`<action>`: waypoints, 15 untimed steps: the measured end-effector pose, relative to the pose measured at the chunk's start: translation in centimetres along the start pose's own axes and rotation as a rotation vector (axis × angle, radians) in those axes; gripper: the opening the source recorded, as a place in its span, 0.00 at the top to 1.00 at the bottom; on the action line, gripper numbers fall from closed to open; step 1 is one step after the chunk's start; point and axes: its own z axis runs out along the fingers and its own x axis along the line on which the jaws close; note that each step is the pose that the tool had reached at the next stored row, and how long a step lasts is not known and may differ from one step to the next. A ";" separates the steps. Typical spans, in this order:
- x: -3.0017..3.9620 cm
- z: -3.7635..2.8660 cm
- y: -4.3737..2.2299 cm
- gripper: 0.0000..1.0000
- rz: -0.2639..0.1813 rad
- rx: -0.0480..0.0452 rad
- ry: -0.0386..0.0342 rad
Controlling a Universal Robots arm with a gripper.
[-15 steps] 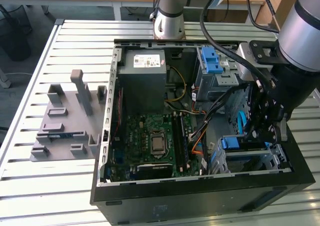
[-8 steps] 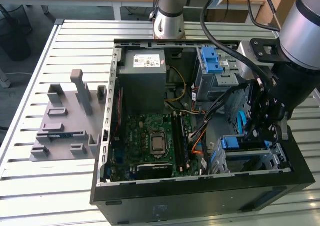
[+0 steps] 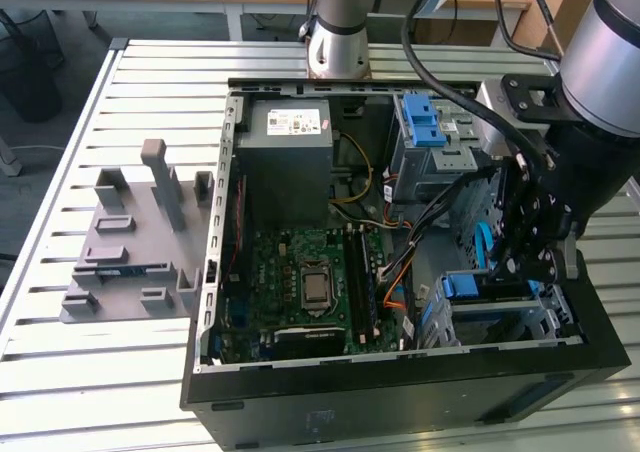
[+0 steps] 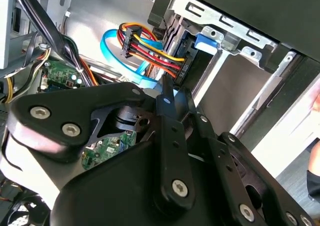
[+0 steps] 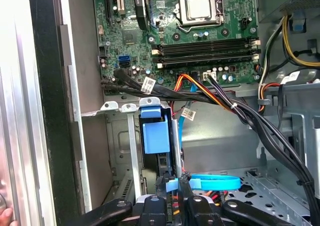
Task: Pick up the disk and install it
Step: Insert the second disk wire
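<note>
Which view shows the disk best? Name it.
The first wrist view: the disk stands edge-on in its bay, its blue bracket facing the camera. The exterior view shows its blue end beside the gripper; the second wrist view glimpses it.

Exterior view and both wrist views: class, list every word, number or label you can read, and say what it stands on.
None can be read.
White sticker on the grey power box: print too small.
White tags on the black cables: too small.
Circuit board markings: too small.

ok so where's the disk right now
In the exterior view the disk sits low in the metal bay at the case's lower-right corner, blue bracket up, right beneath the tool.
</note>
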 end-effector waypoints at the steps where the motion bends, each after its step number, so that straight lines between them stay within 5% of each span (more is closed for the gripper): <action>1: 0.00 -0.06 0.00 0.76 0.000 0.0000 0.0001; 11: 0.00 -0.87 -0.02 0.76 0.000 0.0000 0.0001; 15: 0.00 -1.03 -0.03 0.89 0.000 0.0000 -0.0002</action>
